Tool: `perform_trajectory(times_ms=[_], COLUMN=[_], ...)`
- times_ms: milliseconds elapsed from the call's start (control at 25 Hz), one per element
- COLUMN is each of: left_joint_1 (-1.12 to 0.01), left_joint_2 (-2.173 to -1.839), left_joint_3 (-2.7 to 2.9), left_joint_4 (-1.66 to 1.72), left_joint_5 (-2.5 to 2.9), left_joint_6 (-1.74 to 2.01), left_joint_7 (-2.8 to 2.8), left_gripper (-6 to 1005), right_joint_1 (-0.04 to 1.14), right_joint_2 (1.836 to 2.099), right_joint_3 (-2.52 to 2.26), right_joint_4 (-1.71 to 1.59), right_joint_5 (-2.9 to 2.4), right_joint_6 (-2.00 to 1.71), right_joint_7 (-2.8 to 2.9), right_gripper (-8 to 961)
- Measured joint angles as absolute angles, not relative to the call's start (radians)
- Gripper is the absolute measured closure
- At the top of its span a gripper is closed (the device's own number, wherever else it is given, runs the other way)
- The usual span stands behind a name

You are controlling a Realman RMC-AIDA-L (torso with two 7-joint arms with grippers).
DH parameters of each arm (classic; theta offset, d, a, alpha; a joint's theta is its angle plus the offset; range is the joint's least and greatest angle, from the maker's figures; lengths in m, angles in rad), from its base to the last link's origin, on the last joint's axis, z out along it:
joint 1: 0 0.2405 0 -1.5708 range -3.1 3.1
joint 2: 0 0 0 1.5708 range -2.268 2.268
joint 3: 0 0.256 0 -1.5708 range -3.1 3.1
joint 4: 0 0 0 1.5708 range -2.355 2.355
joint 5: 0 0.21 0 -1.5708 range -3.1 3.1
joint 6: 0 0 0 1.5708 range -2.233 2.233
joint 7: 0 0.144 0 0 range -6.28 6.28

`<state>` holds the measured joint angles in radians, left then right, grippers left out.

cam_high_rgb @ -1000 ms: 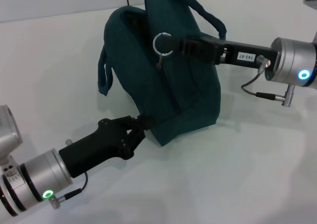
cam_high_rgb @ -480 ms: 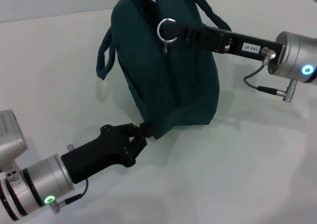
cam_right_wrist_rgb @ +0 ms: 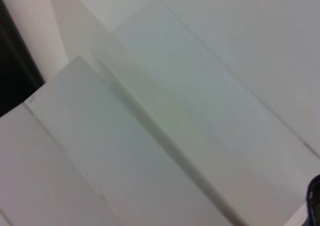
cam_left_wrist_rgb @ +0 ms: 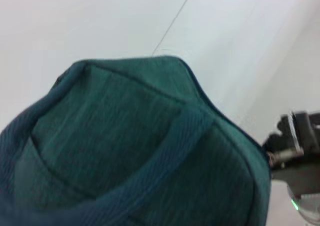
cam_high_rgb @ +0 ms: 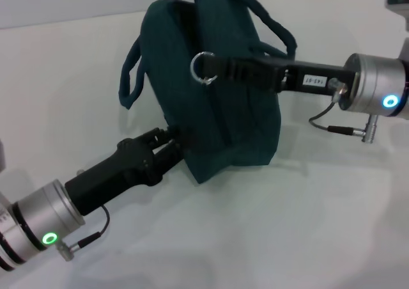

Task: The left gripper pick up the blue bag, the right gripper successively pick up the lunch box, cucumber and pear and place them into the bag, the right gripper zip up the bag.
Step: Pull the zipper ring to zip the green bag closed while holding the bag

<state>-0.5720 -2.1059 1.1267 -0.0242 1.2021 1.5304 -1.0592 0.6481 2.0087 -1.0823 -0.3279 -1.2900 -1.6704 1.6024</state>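
Observation:
The blue bag stands upright on the white table, its top open, loop handles hanging at its sides. My left gripper is slightly open at the bag's left edge, above the corner. My right gripper reaches in from the right, shut on the zipper's metal ring pull high on the bag's side. The left wrist view is filled by the bag, with the right gripper beyond it. The lunch box, cucumber and pear are out of view.
The white table spreads around the bag, with a pale wall behind it. The right wrist view shows mostly white surfaces.
My right gripper has moved slightly with the ring pull. My left gripper has shifted up and left along the bag's edge, and the bag has tilted slightly.

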Motion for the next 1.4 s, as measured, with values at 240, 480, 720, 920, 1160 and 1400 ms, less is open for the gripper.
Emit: perform_trajectory(times_ms=[240, 480, 720, 920, 1160, 1400], left_joint_1=[-0.539, -0.536, -0.535, -0.546, -0.549, -0.537], left_joint_2=[-2.1, -2.101, -2.107, -2.108, -2.108, -2.107], left_joint_3=[1.133, 1.135, 1.144, 1.172, 1.175, 1.168], left_joint_4=[0.042, 0.048, 0.039, 0.027, 0.007, 0.026], left_joint_5=[1.208, 1.209, 1.225, 1.227, 1.217, 1.215], left_joint_6=[1.558, 1.54, 1.504, 1.45, 1.445, 1.461], left_joint_7=[-1.12, -1.123, -1.095, -1.089, -1.055, -1.05], left_gripper=[716, 439, 306, 400, 484, 562], right_joint_1=[0.689, 0.723, 0.715, 0.707, 0.704, 0.697], right_joint_2=[2.013, 2.019, 2.02, 2.025, 2.028, 2.027], right_joint_3=[-1.127, -1.14, -1.129, -1.132, -1.137, -1.255], right_joint_4=[-0.326, -0.326, -0.332, -0.324, -0.265, -0.267], right_joint_5=[-1.29, -1.291, -1.259, -1.178, -1.058, -1.048], right_joint_6=[-1.678, -1.688, -1.603, -1.599, -1.593, -1.638], right_joint_7=[1.603, 1.603, 1.546, 1.523, 1.529, 1.554], right_gripper=[946, 946, 947, 947, 947, 947])
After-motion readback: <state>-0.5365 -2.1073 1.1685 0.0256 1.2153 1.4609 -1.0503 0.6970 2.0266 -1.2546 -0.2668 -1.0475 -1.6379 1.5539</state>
